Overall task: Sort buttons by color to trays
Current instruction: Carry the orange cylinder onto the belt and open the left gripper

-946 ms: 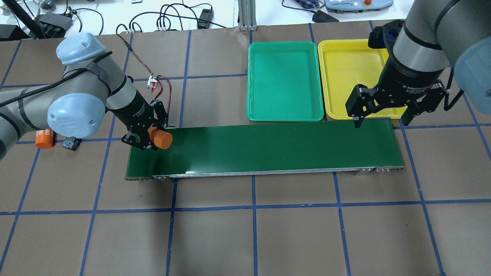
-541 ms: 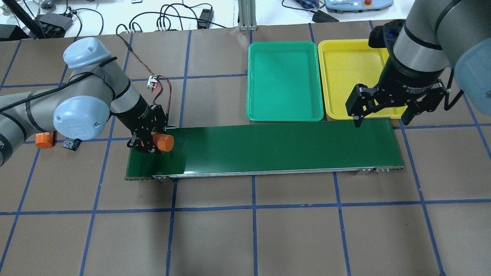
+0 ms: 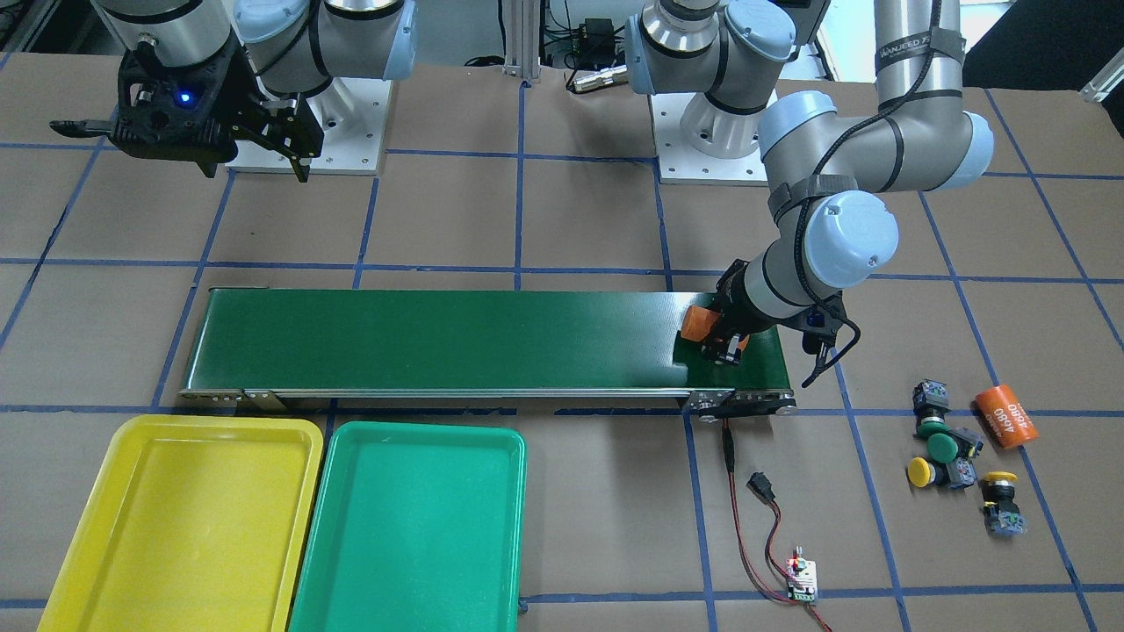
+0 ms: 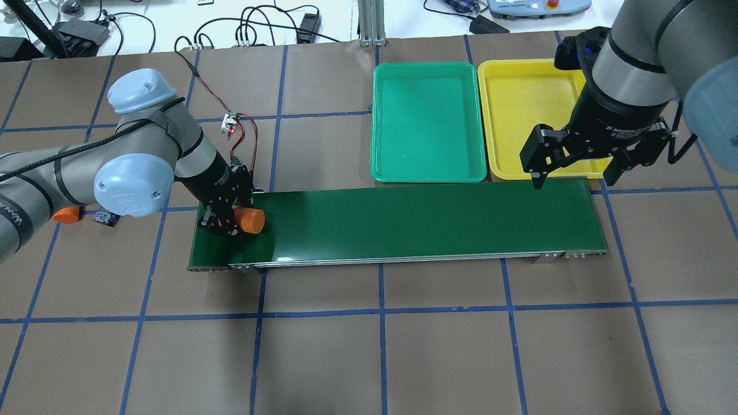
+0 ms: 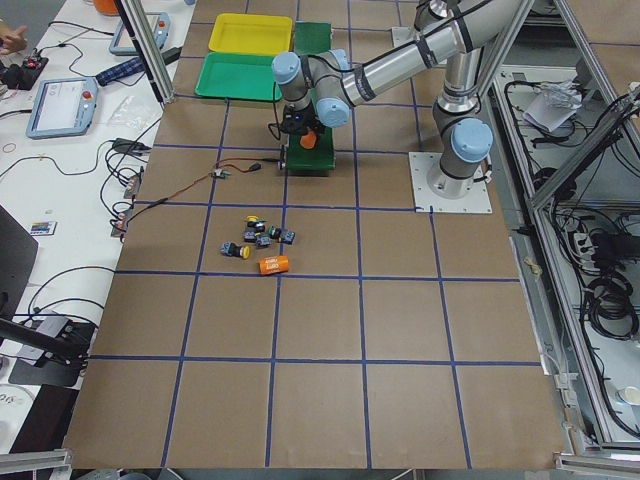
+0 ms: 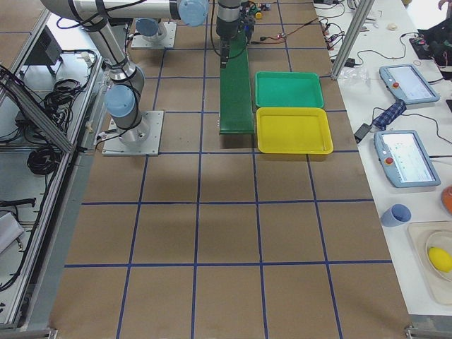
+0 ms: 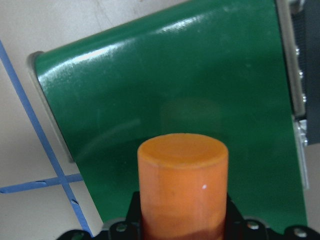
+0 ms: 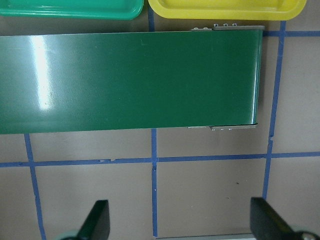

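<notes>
Two grippers: left gripper (image 4: 229, 222) is pinching an orange cylinder (image 4: 253, 220) above the conveyor belt (image 4: 415, 222), right gripper (image 4: 574, 180) is hanging spread. Released lying sideways, it could roll off.

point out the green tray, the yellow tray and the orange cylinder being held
green tray (image 4: 426, 121): overhead view, bare middle of its floor
yellow tray (image 4: 522, 115): overhead view, bare floor, left half
orange cylinder (image 4: 253, 220): overhead view, its free end
</notes>
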### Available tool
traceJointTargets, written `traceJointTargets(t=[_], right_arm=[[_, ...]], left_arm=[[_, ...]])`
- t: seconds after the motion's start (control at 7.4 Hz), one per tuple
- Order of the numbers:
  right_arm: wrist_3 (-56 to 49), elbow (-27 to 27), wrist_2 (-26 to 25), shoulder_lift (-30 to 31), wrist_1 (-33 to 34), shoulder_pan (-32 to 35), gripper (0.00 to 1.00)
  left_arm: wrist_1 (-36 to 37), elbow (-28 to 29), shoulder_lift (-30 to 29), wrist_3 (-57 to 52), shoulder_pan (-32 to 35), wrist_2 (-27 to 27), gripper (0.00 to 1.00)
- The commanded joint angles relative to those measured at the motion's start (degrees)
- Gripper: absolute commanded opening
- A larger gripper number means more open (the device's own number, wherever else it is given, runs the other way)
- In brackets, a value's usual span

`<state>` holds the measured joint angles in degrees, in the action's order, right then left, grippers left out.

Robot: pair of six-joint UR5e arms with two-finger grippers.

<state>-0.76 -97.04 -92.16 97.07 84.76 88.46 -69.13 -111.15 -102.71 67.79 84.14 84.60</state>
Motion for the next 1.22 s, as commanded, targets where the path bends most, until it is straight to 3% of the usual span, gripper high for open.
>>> traceJointTargets(t=[0.0, 0.14, 0.41, 0.54, 0.81, 1.08], right_arm=[[0.5, 0.2, 0.3, 0.0, 0.3, 0.0, 1.00], [0.1, 0.2, 0.0, 0.0, 2.3, 0.0, 1.00], [0.5, 0.3, -0.1, 0.0, 1.6, 0.0, 1.00], [0.4, 0.2, 0.2, 0.4, 2.4, 0.0, 1.00], [0.1, 0.2, 0.0, 0.1, 1.6, 0.0, 1.00], [0.4, 0.5, 0.3, 0.0, 2.3, 0.0, 1.00]], left_arm=[[0.7, -0.2, -0.4, -0.4, 0.4, 3.0, 0.70], [0.8, 0.4, -0.1, -2.4, 0.7, 3.3, 1.00], [0.8, 2.7, 2.2, -5.4, 0.4, 3.2, 1.00], [-0.5, 4.3, 2.2, -12.3, -0.5, 3.6, 1.00], [-1.6, 5.1, 2.8, -34.7, -10.5, 10.9, 1.00], [1.3, 5.8, 1.1, -55.3, -23.1, 11.1, 1.00]])
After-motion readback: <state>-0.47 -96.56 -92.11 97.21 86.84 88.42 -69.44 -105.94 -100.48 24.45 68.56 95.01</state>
